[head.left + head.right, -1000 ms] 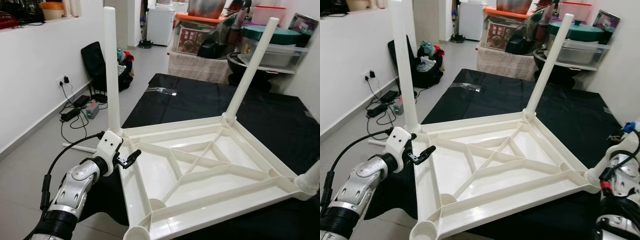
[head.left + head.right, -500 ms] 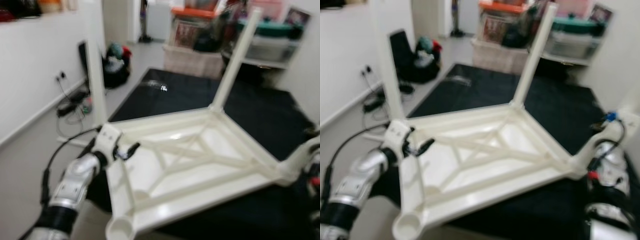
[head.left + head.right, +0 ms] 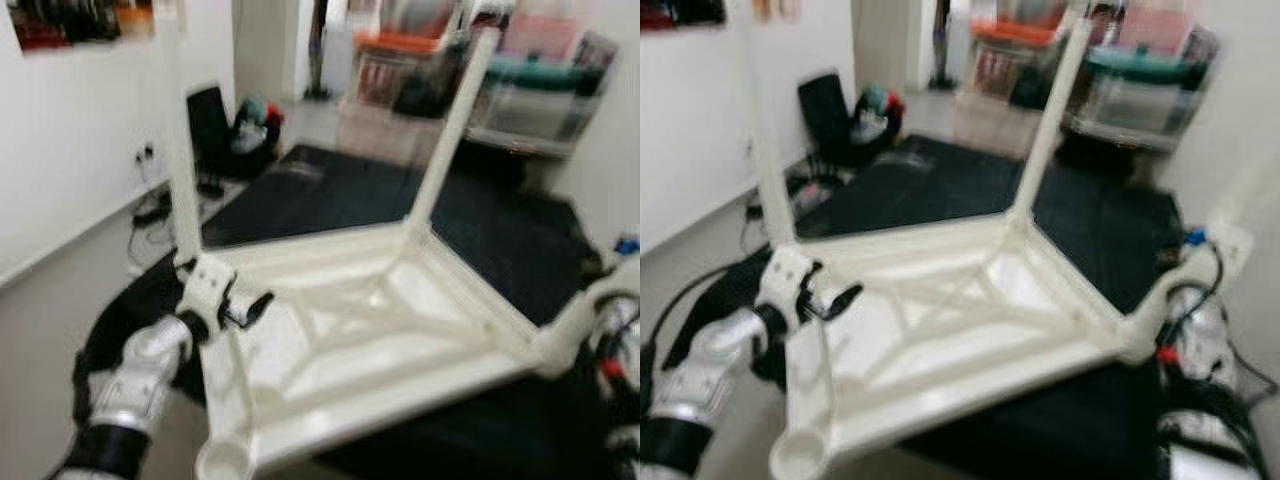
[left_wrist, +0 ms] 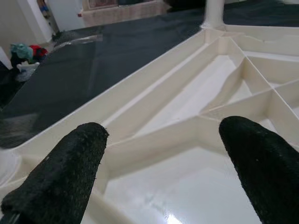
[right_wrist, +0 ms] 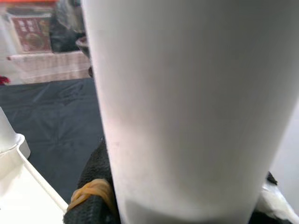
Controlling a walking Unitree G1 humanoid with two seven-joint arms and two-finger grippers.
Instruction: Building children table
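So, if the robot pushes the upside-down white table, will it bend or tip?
The table looks like rigid ribbed plastic, so probably stiff and fairly light. Resting on its wide flat top, it should slide on the black sheet rather than tip.

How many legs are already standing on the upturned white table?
3: one leg at the left corner by the left gripper, one leg at the far corner, one leg at the right corner.
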